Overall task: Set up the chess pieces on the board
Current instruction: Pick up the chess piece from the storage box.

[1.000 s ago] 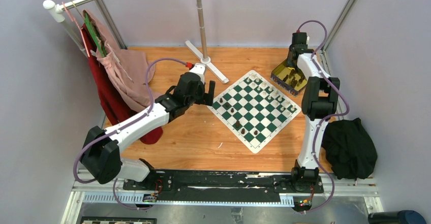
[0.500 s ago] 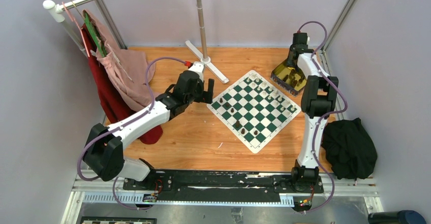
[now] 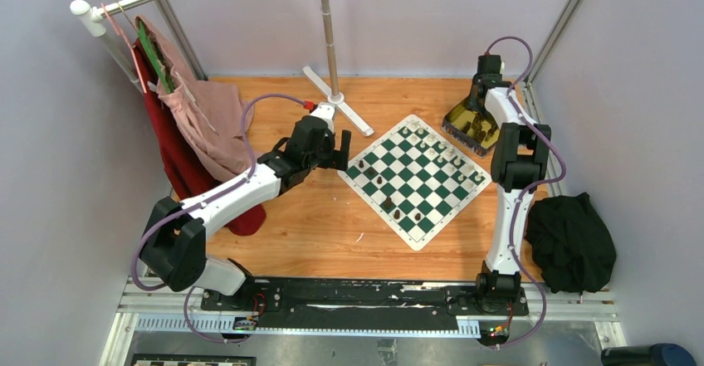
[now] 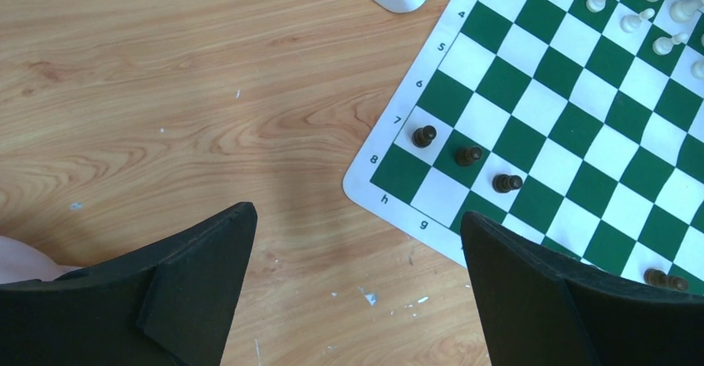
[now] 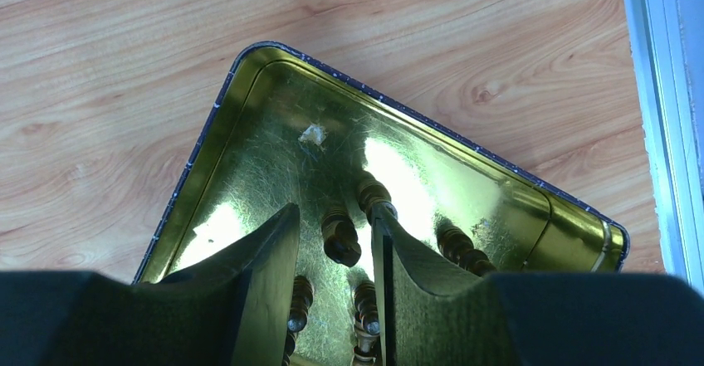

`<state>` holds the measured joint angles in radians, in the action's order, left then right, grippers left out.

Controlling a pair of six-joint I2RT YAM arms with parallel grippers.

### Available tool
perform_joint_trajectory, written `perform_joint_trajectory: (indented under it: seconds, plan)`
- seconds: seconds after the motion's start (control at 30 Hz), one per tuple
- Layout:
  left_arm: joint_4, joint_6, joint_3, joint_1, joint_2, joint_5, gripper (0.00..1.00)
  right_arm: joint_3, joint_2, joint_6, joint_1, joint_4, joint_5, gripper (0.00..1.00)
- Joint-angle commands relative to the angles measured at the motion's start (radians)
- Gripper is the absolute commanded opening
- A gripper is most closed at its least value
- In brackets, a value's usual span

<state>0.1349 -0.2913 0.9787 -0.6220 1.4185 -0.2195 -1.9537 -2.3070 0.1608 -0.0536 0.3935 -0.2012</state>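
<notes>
- The chessboard [image 3: 432,185] is lying cornerwise on the right half of the bench [image 3: 315,217], and the setup is looking only partly done.
- A cluster of white pieces [image 4: 597,0] is standing along the board's far-right side, while just a few dark pawns [image 4: 468,156] are standing along its near-left side.
- Several dark pieces are lying in the gold tin [image 5: 249,134] by the bench's far right corner, so most of the dark side is waiting to be placed.
- The left end effector [image 4: 357,212] is hovering empty over bare bench just off the board's left corner, its jaws standing wide apart.
- The right arm is reaching far forward, and the right end effector [image 5: 332,221] is pointing down into the tin, jaws partly apart and straddling one dark piece [image 5: 340,235], not visibly pinching it.
</notes>
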Motion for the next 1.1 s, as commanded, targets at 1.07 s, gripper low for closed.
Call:
perform_joint_trajectory:
  seconds: [1.07]
  plan:
    - [-0.050,-0.016,-0.003,0.011,-0.002,0.027,1.00,0.103,0.096,-0.016,0.005,0.001,-0.006,0.40]
